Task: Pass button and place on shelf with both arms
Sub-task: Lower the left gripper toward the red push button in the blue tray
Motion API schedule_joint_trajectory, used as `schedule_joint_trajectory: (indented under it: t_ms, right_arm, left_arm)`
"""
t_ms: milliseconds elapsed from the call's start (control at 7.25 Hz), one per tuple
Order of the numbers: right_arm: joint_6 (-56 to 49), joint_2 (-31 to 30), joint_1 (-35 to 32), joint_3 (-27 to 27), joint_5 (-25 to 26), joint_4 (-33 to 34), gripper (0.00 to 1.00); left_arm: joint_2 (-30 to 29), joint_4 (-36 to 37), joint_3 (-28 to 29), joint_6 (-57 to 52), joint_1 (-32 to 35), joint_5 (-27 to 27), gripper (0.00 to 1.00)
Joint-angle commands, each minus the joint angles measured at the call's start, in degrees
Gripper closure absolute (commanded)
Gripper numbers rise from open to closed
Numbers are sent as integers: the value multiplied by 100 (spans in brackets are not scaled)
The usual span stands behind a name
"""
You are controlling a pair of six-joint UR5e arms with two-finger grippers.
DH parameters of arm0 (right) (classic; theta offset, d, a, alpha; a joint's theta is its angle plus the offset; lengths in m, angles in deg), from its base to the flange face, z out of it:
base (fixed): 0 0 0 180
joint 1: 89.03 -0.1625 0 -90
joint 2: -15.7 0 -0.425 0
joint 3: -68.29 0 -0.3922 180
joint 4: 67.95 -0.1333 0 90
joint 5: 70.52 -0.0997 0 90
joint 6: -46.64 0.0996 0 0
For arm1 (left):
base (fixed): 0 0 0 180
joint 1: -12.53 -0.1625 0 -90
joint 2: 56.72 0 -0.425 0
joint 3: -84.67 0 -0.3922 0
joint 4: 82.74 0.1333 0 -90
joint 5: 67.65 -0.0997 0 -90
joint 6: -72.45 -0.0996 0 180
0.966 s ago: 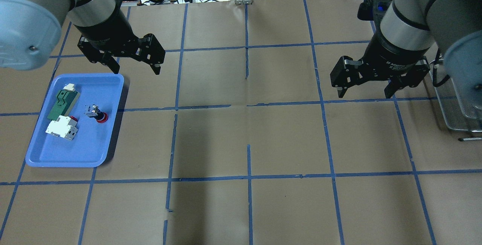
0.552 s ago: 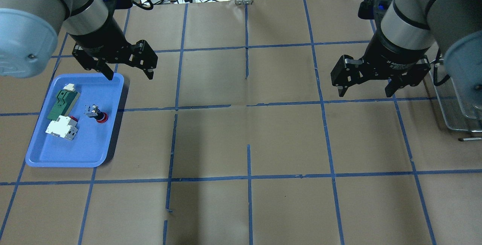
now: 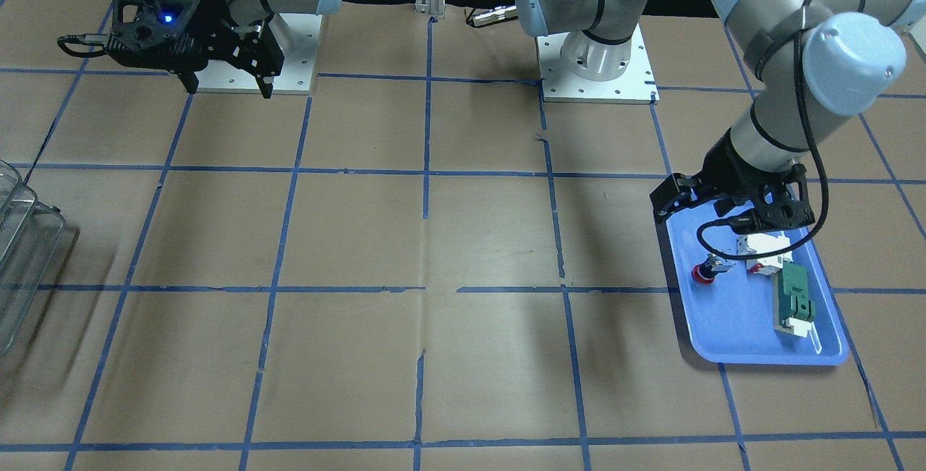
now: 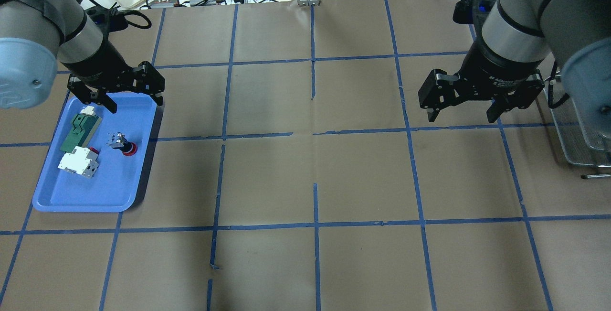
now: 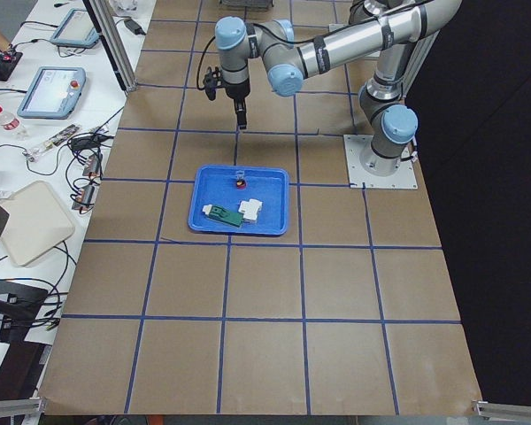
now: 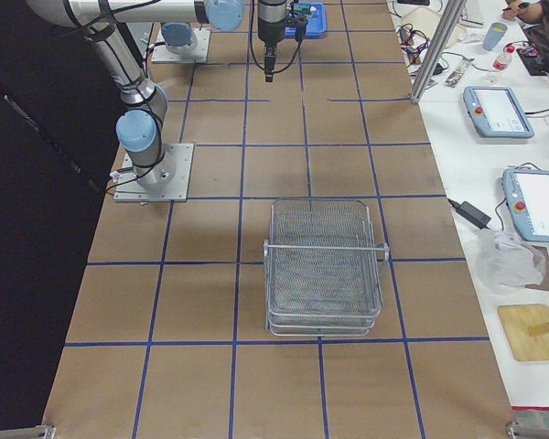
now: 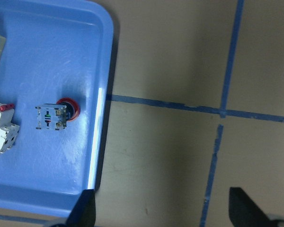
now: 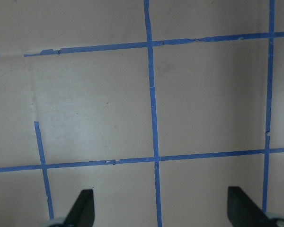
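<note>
The button (image 4: 123, 146), with a red cap and a grey contact block, lies on its side in the blue tray (image 4: 105, 182) at the table's left. It also shows in the left wrist view (image 7: 57, 115) and the front view (image 3: 705, 272). My left gripper (image 4: 136, 104) is open and empty, above the tray's far right corner, apart from the button. My right gripper (image 4: 461, 119) is open and empty, high over bare table on the right. The wire-mesh shelf (image 6: 325, 265) stands on the table to the right of the right gripper (image 4: 580, 144).
A green-and-white flat part (image 4: 79, 132) and a white block with red marks (image 4: 79, 164) lie in the tray, left of the button. Brown paper with blue tape lines covers the table. Cables and devices lie beyond the far edge.
My left gripper has moved left and nearer, from the table beside the tray to over the tray's far right corner. The right gripper has hardly moved. The button has not moved.
</note>
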Motion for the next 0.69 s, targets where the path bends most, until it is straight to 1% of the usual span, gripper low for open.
schedule_joint_trajectory:
  t_ms: [0,276,414,552]
  right_arm:
    - [-5,-2,5,-6,9,7,0]
    - [-5,-2,5,-15,35,7,0]
    - [-5,7,48,-15,0,24,0]
    - [13,7,66,-15,52,16,0]
  left_arm:
    - [-475,438,-90,-1028,-554,-25,0]
    - [-791,867,-204,-1776,-669,-33,0]
    - [-844,1105,-370,-2180,-818,-33,0]
    - [-880,1194,-493,-2567,-967,-33,0]
